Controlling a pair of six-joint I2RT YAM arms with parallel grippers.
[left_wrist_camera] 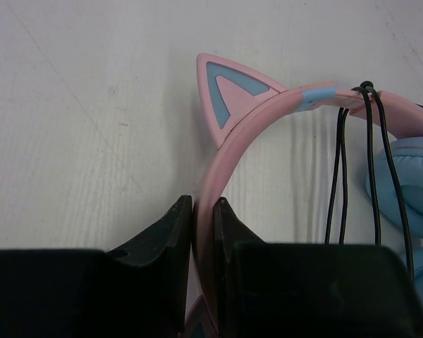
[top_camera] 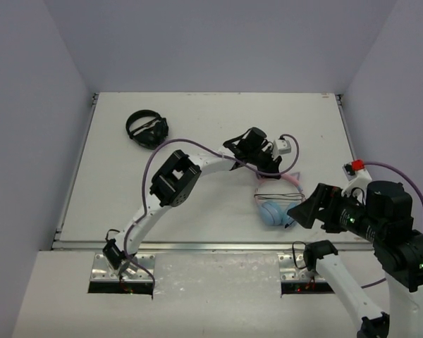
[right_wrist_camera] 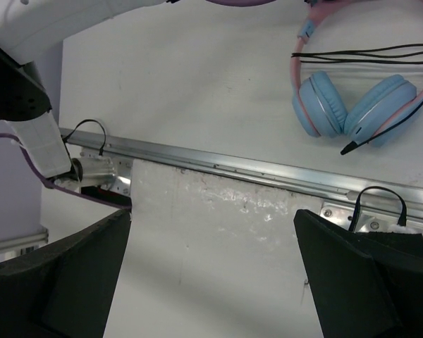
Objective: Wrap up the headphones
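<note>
The headphones (top_camera: 273, 208) lie on the table, with a pink cat-ear headband (left_wrist_camera: 248, 130) and light blue ear cups (right_wrist_camera: 321, 105). The thin black cable (right_wrist_camera: 366, 55) runs in several strands across the headband above the cups, and its plug end (right_wrist_camera: 347, 148) lies loose by the cups. In the left wrist view the cable (left_wrist_camera: 372, 162) hangs over the band. My left gripper (left_wrist_camera: 204, 208) is shut on the pink band near its top, as the top view (top_camera: 271, 167) also shows. My right gripper (right_wrist_camera: 211, 282) is open and empty, hovering beside the cups (top_camera: 299, 211).
All-black headphones (top_camera: 146, 129) lie at the far left of the table. A metal rail (right_wrist_camera: 268, 172) runs along the table's near edge, with the arm bases (top_camera: 121, 267) below it. A white-and-red part (top_camera: 354, 167) sits at the right edge.
</note>
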